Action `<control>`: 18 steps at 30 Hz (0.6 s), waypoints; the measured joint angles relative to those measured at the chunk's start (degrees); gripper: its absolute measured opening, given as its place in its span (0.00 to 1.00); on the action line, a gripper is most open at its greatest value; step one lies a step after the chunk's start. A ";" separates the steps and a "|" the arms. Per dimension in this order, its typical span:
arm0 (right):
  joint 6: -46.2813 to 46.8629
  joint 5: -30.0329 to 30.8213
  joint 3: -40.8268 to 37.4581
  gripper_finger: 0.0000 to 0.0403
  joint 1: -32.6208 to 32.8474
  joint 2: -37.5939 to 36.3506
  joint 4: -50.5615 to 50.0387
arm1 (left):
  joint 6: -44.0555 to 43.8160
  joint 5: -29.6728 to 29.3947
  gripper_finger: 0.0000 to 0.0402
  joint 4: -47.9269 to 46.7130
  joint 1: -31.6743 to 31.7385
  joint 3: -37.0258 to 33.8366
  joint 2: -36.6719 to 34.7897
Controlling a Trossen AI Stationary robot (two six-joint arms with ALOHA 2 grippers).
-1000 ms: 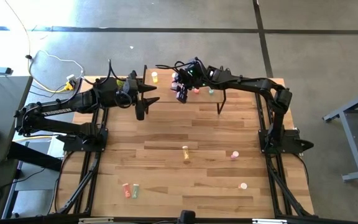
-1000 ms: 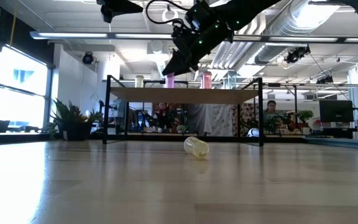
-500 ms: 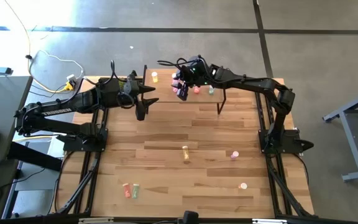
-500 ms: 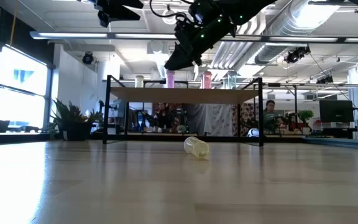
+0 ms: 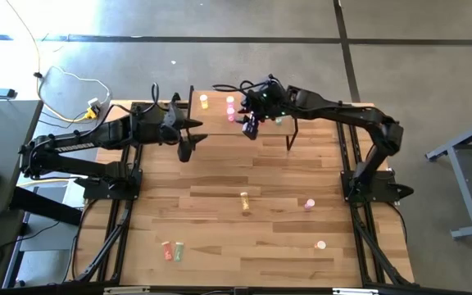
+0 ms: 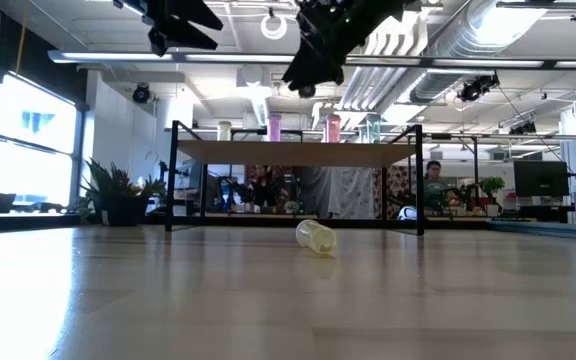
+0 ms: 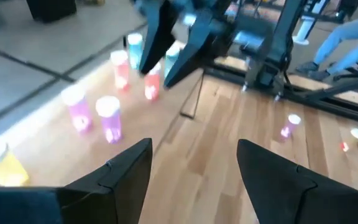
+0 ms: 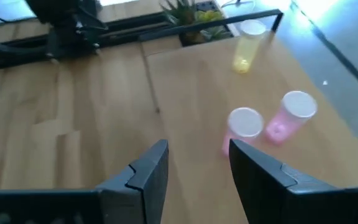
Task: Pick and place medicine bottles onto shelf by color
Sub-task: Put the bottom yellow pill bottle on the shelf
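High: right gripper (image 5: pixel 250 129) over shelf (image 5: pixel 220 123) front edge, left gripper (image 5: pixel 185 147) beside it. Low: yellow bottle (image 6: pixel 315 236) lying on table. L wrist: fingers (image 7: pixel 126 171) apart, empty. R wrist: fingers (image 8: pixel 151 171) apart, empty; two pink bottles (image 8: pixel 245 127) upright on shelf.

Slatted light-wood tabletop (image 5: pixel 220 205) on a black frame, two dark arms reaching toward its far edge. Small raised light-wood shelf (image 5: pixel 215 115) with thin black legs at the far edge, bearing one yellow-orange bottle (image 5: pixel 204 102), two pink bottles (image 5: pixel 231 104), two red bottles and two green bottles (image 5: pixel 278 120). Left gripper (image 5: pixel 188 139) near the shelf's left end; right gripper (image 5: pixel 249 127) over the shelf's middle. Loose on the tabletop: a yellow bottle (image 5: pixel 244 201) at centre, a pink bottle (image 5: pixel 309 204), a pair (image 5: pixel 171 250) near the front left, and another (image 5: pixel 320 244) at front right.
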 joint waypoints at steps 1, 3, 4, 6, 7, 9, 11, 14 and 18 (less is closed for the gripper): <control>0.67 -0.01 0.02 0.40 0.46 -0.60 -0.85 | -0.88 -0.01 0.56 -0.72 -0.38 0.00 0.00; 1.82 0.01 0.02 0.40 1.48 -1.53 -3.44 | -2.95 0.01 0.56 -2.33 -1.39 0.00 -0.02; 2.35 -0.05 0.02 0.40 2.07 -1.80 -4.49 | -3.99 0.01 0.56 -3.12 -2.02 0.00 -0.02; 3.74 -0.11 0.02 0.40 3.01 -2.47 -7.10 | -6.32 0.01 0.56 -4.81 -3.48 0.00 -0.02; 4.52 -0.13 0.02 0.40 3.56 -2.68 -8.38 | -7.59 0.01 0.56 -5.81 -4.36 0.00 -0.02; 6.23 -0.15 0.07 0.40 4.43 -2.75 -10.32 | -10.52 0.04 0.56 -8.28 -6.19 0.00 -0.02; 7.48 -0.14 0.04 0.40 5.32 -2.75 -12.86 | -14.18 0.03 0.56 -10.85 -8.29 0.00 -0.02; 7.72 -0.12 0.05 0.40 6.58 -2.77 -14.43 | -20.41 -0.05 0.56 -15.47 -11.62 0.00 -0.02; 9.13 -0.10 0.04 0.40 7.88 -2.77 -14.87 | -28.93 -0.60 0.56 -21.54 -16.33 0.00 -0.02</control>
